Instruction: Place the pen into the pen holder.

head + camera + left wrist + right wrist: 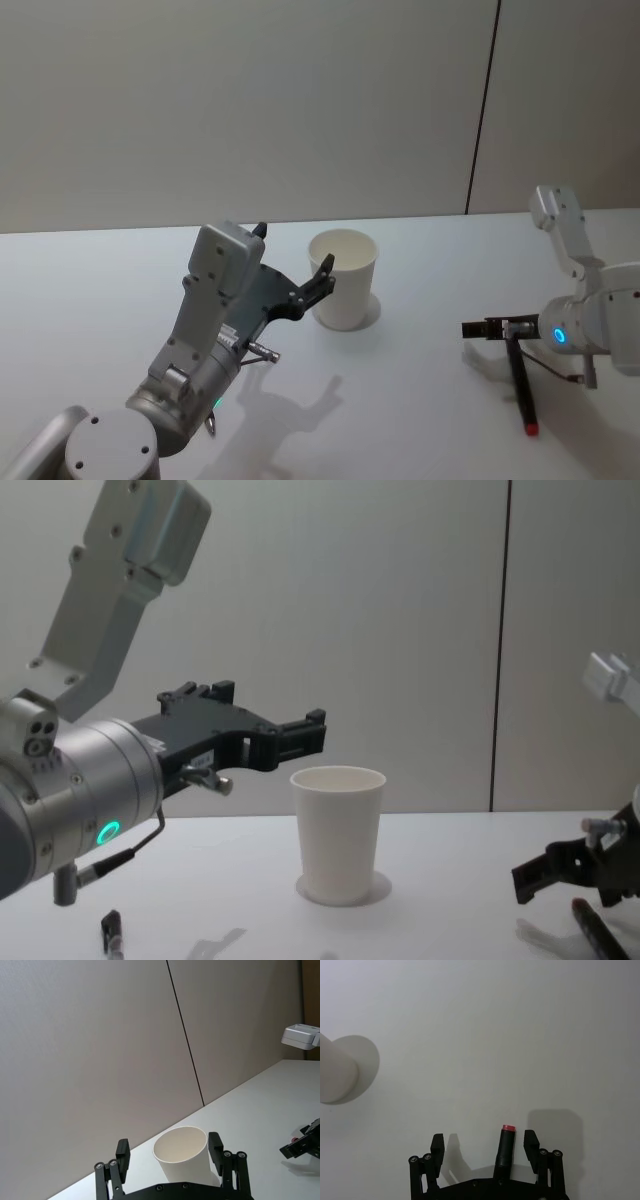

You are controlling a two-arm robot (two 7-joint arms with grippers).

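Head view: pen [520, 385] flat on table [400, 410], well right of pen holder [343, 280]. R gripper [484, 1137] wide open astride pen, no grip. L gripper [295, 250] open, empty, just left of pen holder.

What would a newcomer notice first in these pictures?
A white paper cup stands upright at the middle of the table, with the open left gripper beside its rim. To the right, the open right gripper is low over a black pen with a red end, lying on the table.
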